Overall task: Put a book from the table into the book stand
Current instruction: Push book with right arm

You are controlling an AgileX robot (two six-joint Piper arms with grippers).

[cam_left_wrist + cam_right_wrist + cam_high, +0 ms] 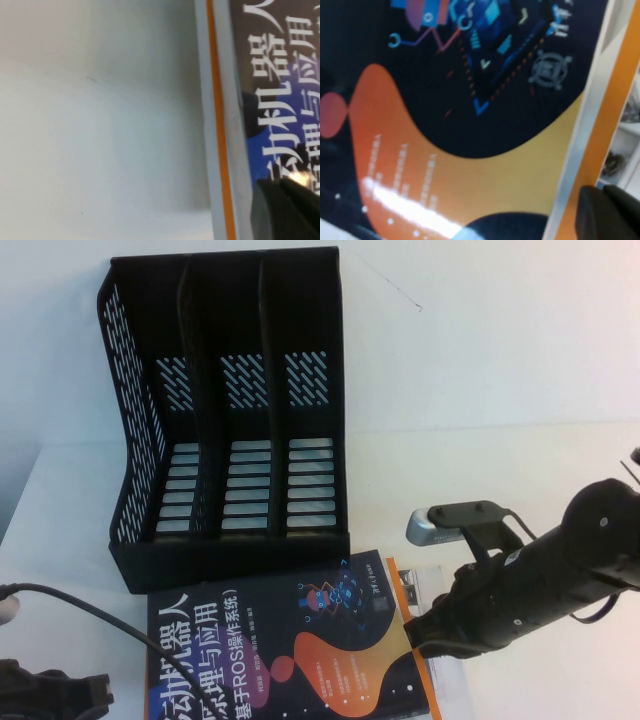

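Note:
The book, dark navy with white Chinese characters and orange and red blobs, lies flat on the table just in front of the book stand, whose three compartments are empty. It also shows in the left wrist view and the right wrist view. My right gripper sits at the book's right edge with its fingers together over the orange strip beside it. My left gripper is low at the front left, close to the book's left edge.
A white book with an orange border lies under the dark book and sticks out on both sides. A black cable crosses the front left of the table. A white wall stands behind the stand.

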